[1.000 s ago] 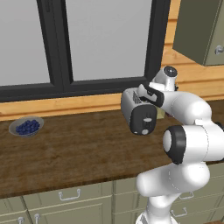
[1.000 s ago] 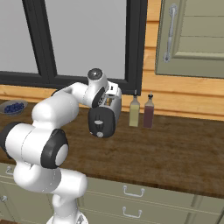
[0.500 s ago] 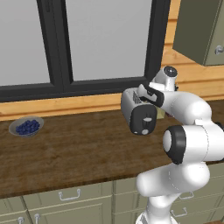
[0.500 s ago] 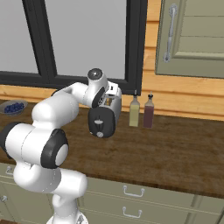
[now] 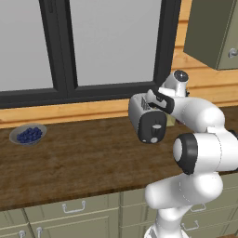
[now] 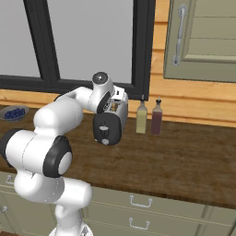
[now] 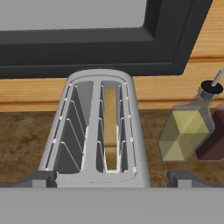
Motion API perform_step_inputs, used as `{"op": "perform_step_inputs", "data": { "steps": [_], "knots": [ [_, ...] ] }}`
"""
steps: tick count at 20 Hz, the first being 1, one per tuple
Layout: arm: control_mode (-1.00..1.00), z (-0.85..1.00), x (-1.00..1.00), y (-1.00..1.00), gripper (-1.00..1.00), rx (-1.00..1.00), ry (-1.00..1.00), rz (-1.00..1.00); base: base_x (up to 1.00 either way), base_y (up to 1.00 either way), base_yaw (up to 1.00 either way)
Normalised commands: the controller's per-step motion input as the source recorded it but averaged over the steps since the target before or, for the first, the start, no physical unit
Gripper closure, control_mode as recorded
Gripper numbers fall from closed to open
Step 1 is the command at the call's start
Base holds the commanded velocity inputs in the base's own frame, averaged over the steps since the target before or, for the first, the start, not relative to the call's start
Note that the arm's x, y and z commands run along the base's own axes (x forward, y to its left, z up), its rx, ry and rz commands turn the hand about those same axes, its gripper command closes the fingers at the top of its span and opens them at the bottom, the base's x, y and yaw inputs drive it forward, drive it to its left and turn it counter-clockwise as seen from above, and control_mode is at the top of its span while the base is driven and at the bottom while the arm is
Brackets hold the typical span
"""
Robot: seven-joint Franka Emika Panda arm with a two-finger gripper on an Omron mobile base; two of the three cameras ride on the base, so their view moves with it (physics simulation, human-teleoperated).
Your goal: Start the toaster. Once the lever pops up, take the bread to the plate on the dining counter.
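The silver-white toaster (image 5: 145,116) stands on a brown wood counter below the window, its dark end panel (image 6: 107,130) facing the robot. From above, the toaster (image 7: 98,131) shows two slots, and the tan bread (image 7: 110,131) sits deep in the right one. My gripper (image 7: 112,180) hovers just above the toaster's near end, open, with one fingertip (image 7: 39,179) on each side of the body and nothing held. The hand (image 5: 158,100) is over the toaster's top. The plate and the dining counter are out of view.
Right of the toaster, against the wall, stand a yellow oil bottle (image 6: 141,118) and a dark red bottle (image 6: 156,117). A grey bowl of blueberries (image 5: 29,135) sits far left on the counter (image 5: 83,162). A wall cabinet (image 6: 203,37) hangs at upper right.
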Motion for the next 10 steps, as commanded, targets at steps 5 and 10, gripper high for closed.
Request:
{"op": "perform_step_inputs", "data": {
  "steps": [5, 10],
  "knots": [
    [-1.00, 0.00, 0.00, 0.00, -1.00, 0.00, 0.00, 0.00, 0.00, 0.00, 0.00],
    [-1.00, 0.00, 0.00, 0.00, -1.00, 0.00, 0.00, 0.00, 0.00, 0.00, 0.00]
  ]
}}
